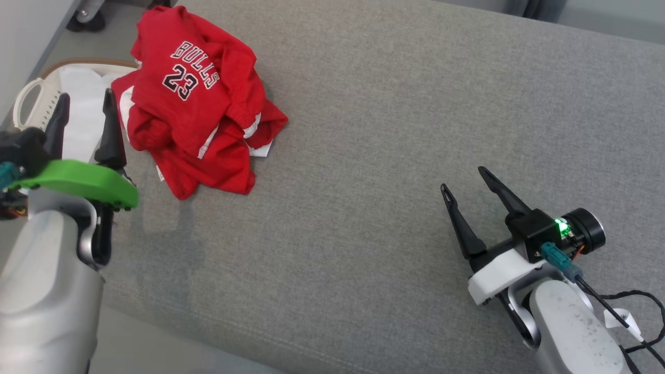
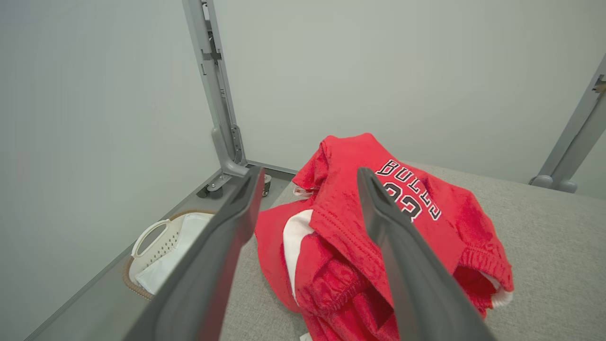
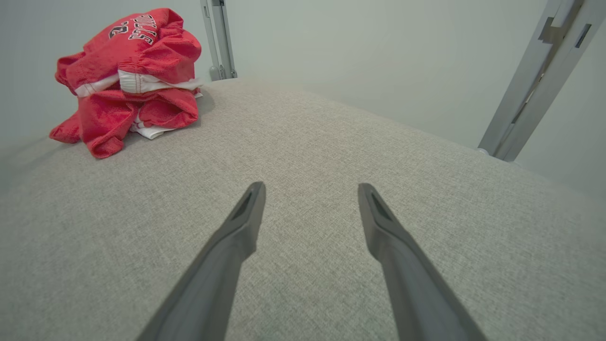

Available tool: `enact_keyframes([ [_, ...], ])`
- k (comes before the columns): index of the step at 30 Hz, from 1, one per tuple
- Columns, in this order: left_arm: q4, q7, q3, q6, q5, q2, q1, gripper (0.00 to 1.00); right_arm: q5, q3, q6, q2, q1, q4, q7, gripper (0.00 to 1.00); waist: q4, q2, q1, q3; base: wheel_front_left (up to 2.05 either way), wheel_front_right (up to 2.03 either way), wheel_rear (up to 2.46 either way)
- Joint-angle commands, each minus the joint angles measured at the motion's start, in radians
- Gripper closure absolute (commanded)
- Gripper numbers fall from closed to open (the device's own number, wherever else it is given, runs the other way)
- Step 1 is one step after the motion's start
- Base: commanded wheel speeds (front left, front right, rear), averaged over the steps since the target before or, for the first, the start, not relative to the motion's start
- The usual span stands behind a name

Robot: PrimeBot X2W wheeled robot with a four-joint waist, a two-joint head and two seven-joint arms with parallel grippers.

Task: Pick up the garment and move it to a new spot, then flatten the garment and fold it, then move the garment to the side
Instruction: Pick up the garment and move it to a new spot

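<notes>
A crumpled red garment (image 1: 197,109) with white trim and "BULLS 23" lettering lies bunched at the far left of the grey padded surface (image 1: 374,156). My left gripper (image 1: 85,104) hovers open just left of the heap, beside its edge, holding nothing. In the left wrist view the garment (image 2: 378,237) sits close ahead between and beyond the spread fingers (image 2: 402,265). My right gripper (image 1: 465,179) stands open over bare fabric at the lower right, far from the garment (image 3: 128,80), which the right wrist view shows at its upper left.
A white laundry basket (image 1: 31,98) with white cloth in it stands on the floor off the surface's left edge, under my left gripper. Grey metal frame posts (image 2: 218,94) rise behind the surface. The cushion's near edge runs along the bottom left.
</notes>
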Motion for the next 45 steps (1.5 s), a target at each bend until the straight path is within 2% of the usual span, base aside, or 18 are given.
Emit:
enact_keyframes([
  [1, 0.022, -0.001, -0.023, -0.003, -0.035, 0.022, -0.052, 0.0, -0.008, 0.003, -0.001, -0.007, -0.016, -0.003, -0.005, 0.0, -0.042, 0.0, -0.0001, 0.053, 0.0, 0.0, 0.0],
  [6, 0.103, 0.033, -0.138, -0.003, -0.154, 0.094, -0.184, 0.0, -0.01, 0.013, -0.001, -0.01, -0.043, -0.01, -0.005, 0.0, -0.08, 0.0, -0.0001, 0.099, 0.0, 0.0, 0.0],
  [13, 0.133, 0.124, -0.276, -0.003, -0.322, 0.173, -0.297, 0.0, -0.013, 0.022, -0.001, -0.015, -0.072, -0.023, -0.005, 0.0, -0.128, 0.0, -0.0001, 0.152, 0.0, 0.0, 0.0],
  [19, 0.193, 0.262, -0.353, -0.003, -0.467, 0.213, -0.38, 0.0, -0.02, 0.021, -0.001, -0.013, -0.088, -0.03, -0.005, 0.0, -0.161, 0.0, -0.0001, 0.193, 0.0, 0.0, 0.0],
  [25, 0.326, 0.381, -0.395, -0.003, -0.492, 0.205, -0.438, 0.0, -0.022, 0.016, -0.001, -0.013, -0.091, -0.026, -0.002, 0.0, -0.176, 0.0, -0.0001, 0.209, 0.0, 0.0, 0.0],
  [35, 0.472, 0.484, -0.438, -0.003, -0.486, 0.166, -0.496, 0.0, -0.025, 0.008, -0.001, -0.013, -0.097, -0.027, -0.002, 0.0, -0.184, 0.0, -0.0001, 0.224, 0.0, 0.0, 0.0],
  [36, 0.478, 0.484, -0.441, -0.003, -0.488, 0.163, -0.5, 0.16, -0.025, 0.007, -0.001, -0.013, -0.099, -0.026, -0.002, 0.0, -0.184, 0.0, -0.0001, 0.226, 0.0, 0.0, 0.0],
  [37, 0.479, 0.486, -0.445, -0.003, -0.489, 0.16, -0.499, 0.73, -0.025, 0.006, -0.001, -0.012, -0.1, -0.026, -0.002, 0.0, -0.184, 0.0, -0.0001, 0.227, 0.0, 0.0, 0.0],
  [38, 0.48, 0.486, -0.45, -0.003, -0.49, 0.158, -0.498, 1.0, -0.025, 0.005, -0.001, -0.011, -0.101, -0.025, -0.002, 0.0, -0.184, 0.0, -0.0001, 0.227, 0.0, 0.0, 0.0],
  [45, 0.476, 0.436, -0.47, -0.003, -0.482, 0.169, -0.507, 1.0, -0.023, -0.003, -0.001, -0.008, -0.094, -0.018, -0.002, 0.0, -0.18, 0.0, -0.0001, 0.211, 0.0, 0.0, 0.0],
])
